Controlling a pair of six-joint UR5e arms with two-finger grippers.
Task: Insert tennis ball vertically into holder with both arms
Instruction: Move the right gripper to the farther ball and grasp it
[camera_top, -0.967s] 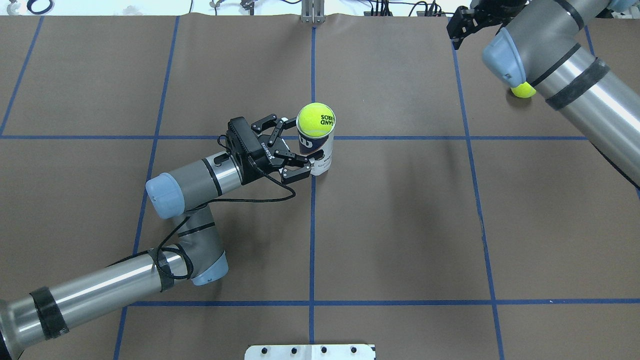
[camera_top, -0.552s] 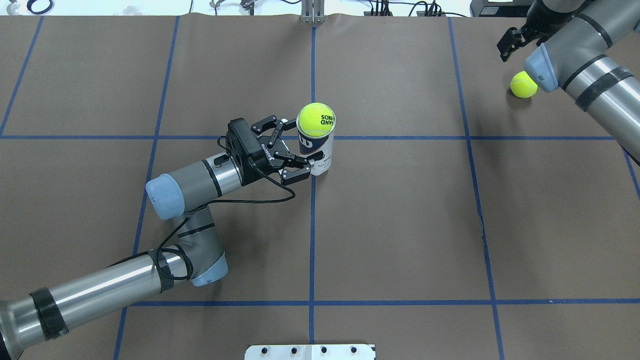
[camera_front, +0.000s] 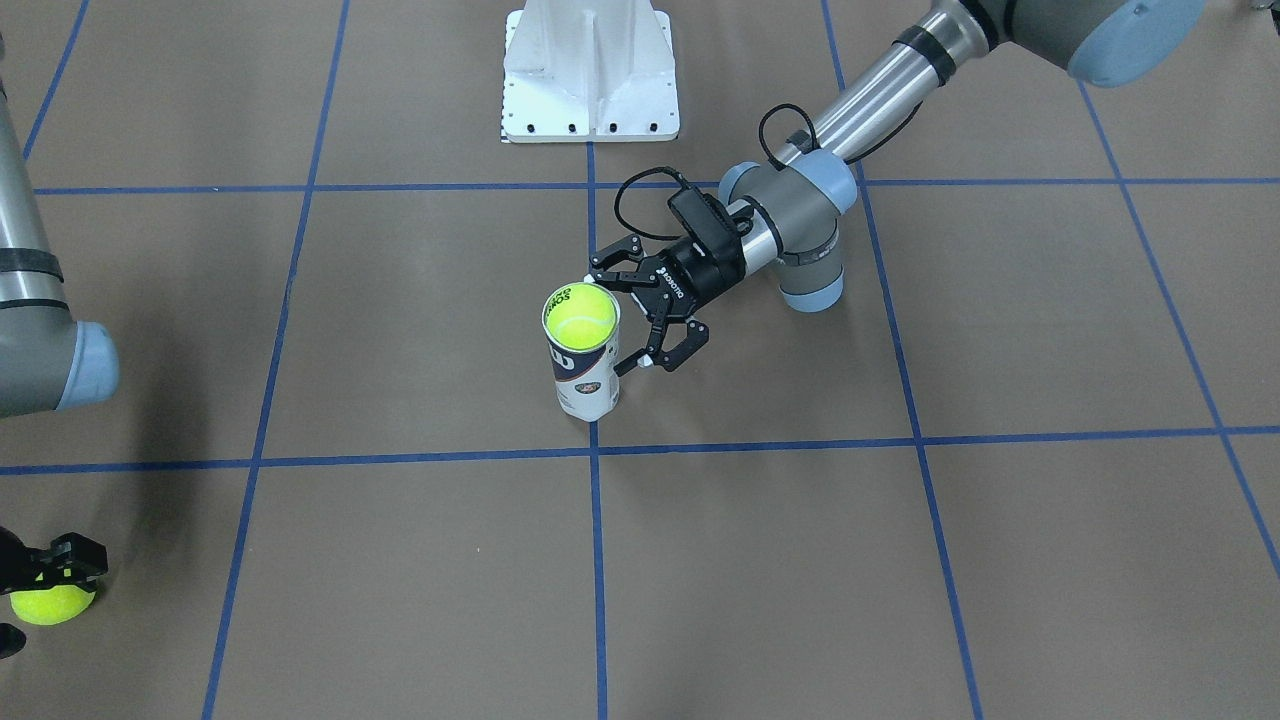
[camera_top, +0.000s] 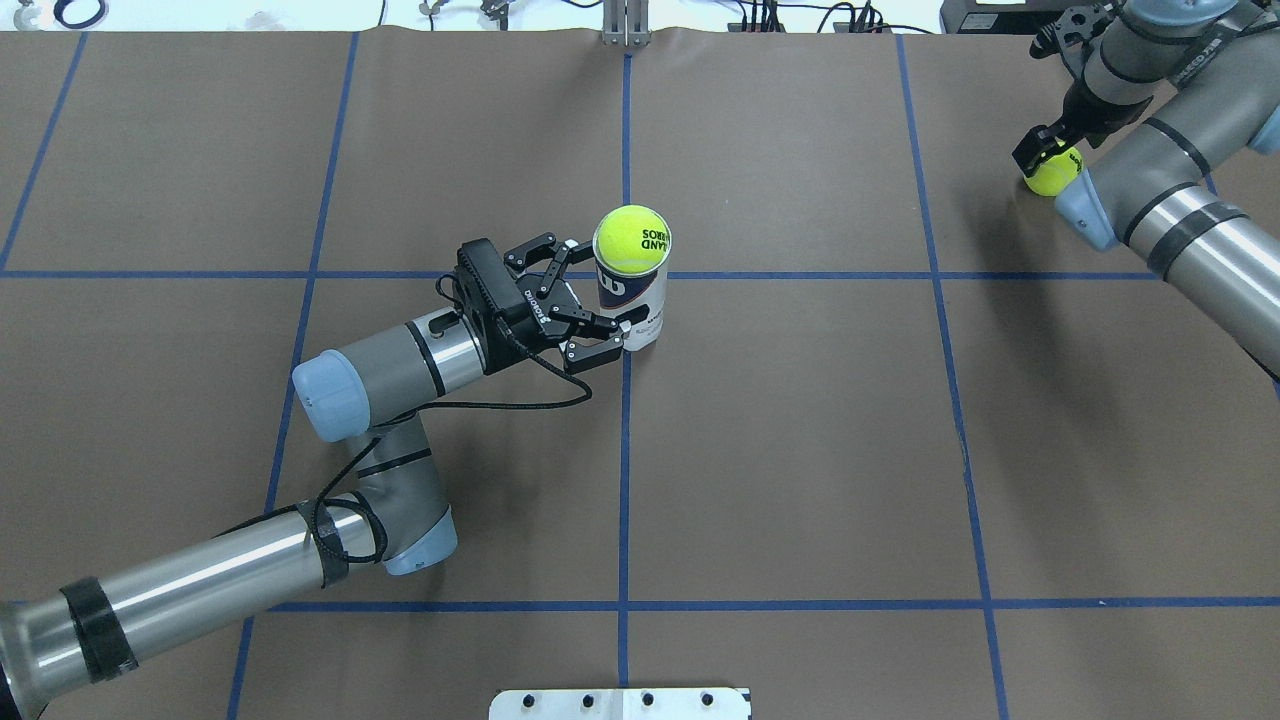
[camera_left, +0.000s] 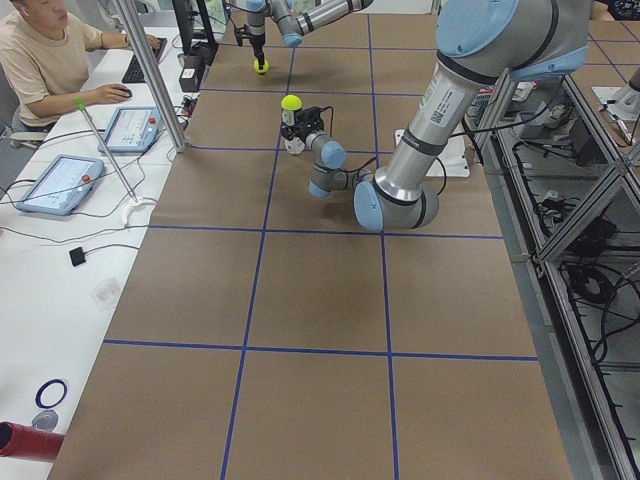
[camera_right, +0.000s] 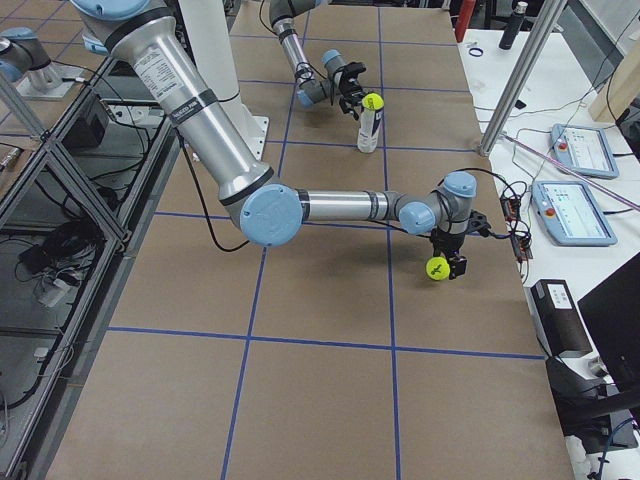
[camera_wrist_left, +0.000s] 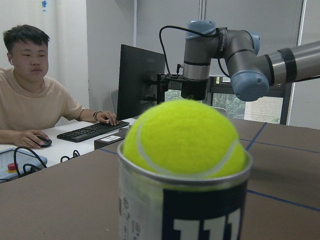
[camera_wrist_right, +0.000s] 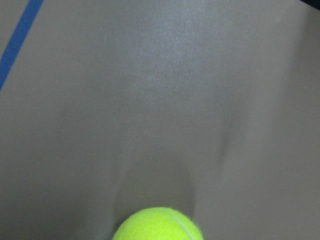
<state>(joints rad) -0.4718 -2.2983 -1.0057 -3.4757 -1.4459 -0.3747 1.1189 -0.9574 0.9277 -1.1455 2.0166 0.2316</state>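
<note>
A brown desk (camera_top: 800, 450) was marked into squares by blue tape lines (camera_top: 622, 480); a white side bench (camera_left: 60, 260) ran along it, carrying tablets (camera_left: 52, 184), a keyboard (camera_left: 134, 68) and cables; a man in a beige shirt (camera_left: 40, 60) sat there; a dark monitor (camera_wrist_left: 140, 80) stood before pale walls.

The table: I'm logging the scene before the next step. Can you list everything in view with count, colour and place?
table: one, brown with blue grid lines, under everything.
holder: one, clear with a white and navy label, upright near the table's middle.
tennis balls: two, yellow-green; one sits in the holder's mouth, the other is at the far right edge.
base plate: one, white, at the robot's side.
operator: one, beige shirt, at a side desk.
left hand: black, fingers either side of the holder; grip unclear.
right hand: black, at the second ball; grip unclear.
</note>
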